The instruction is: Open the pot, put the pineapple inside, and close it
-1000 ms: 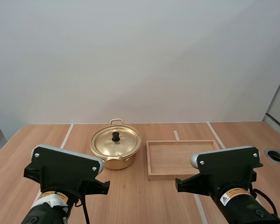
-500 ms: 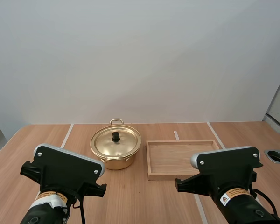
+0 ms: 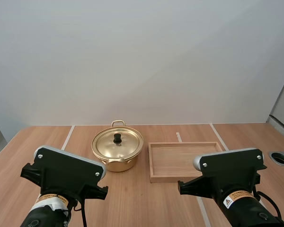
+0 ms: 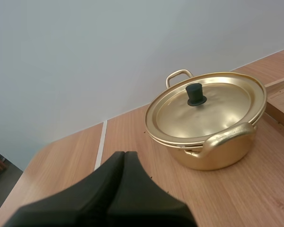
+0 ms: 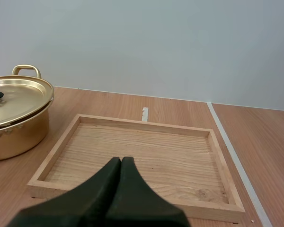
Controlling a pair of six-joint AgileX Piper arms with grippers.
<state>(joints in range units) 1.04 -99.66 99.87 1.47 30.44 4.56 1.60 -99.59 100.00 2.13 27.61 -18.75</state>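
Toward the far edge of the light wooden worktop (image 3: 146, 201), a round golden metal pot (image 3: 117, 152) is seen with its golden lid with a black knob (image 3: 117, 142) seated on it. Just beside it lies a shallow rectangular wooden tray (image 3: 157, 161), bare. A pineapple is not made out on the worktop; whether one sits inside the shut pot cannot be told, so the scene fits either a task still ahead or one completed. Both the left end effector (image 4: 124, 156) and the right end effector (image 5: 121, 161) are held pressed together, near the worktop's near edge.
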